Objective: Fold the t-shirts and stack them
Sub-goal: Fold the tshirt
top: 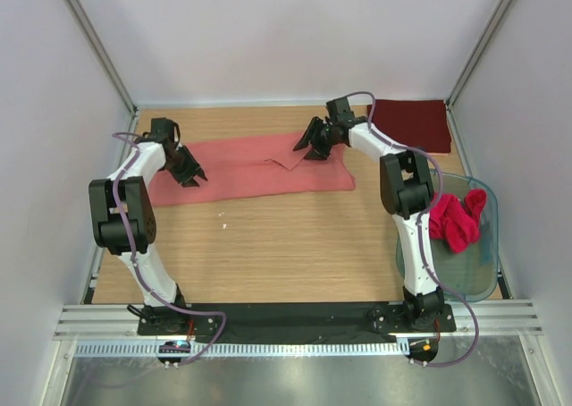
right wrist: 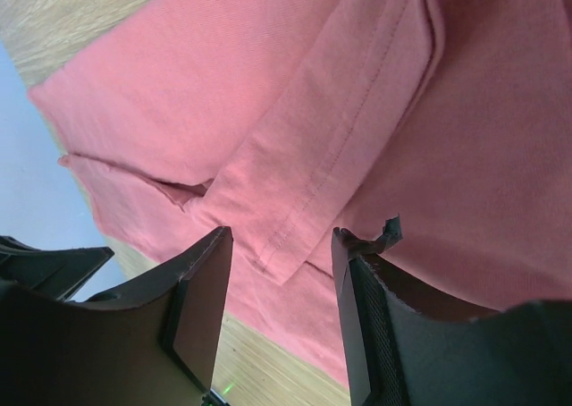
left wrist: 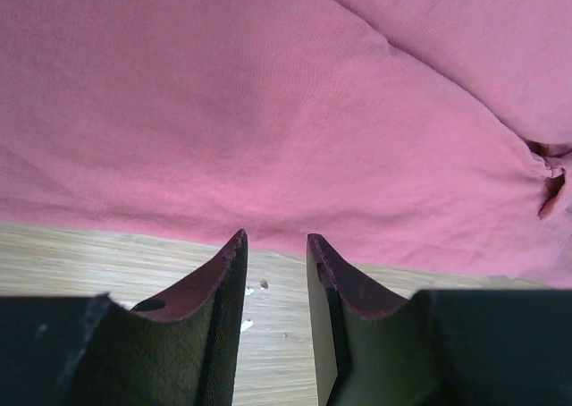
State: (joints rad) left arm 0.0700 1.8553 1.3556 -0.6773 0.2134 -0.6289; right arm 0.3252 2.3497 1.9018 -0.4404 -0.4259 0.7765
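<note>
Left fingers (left wrist: 210, 290), narrow, are hovering at 9 o'clock of a salmon-pink t-shirt (top: 259, 169); right fingers (right wrist: 198, 290), wide, at 1 o'clock. Both are empty, likely readying a fold.

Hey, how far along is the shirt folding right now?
Looks done: the maroon shirt lies folded flat at the far right corner. In hand: the salmon-pink shirt lies spread out, a sleeve folded in, left pincer and right pincer open over it. Left: the red-pink shirts bunched in the plastic tub.
</note>
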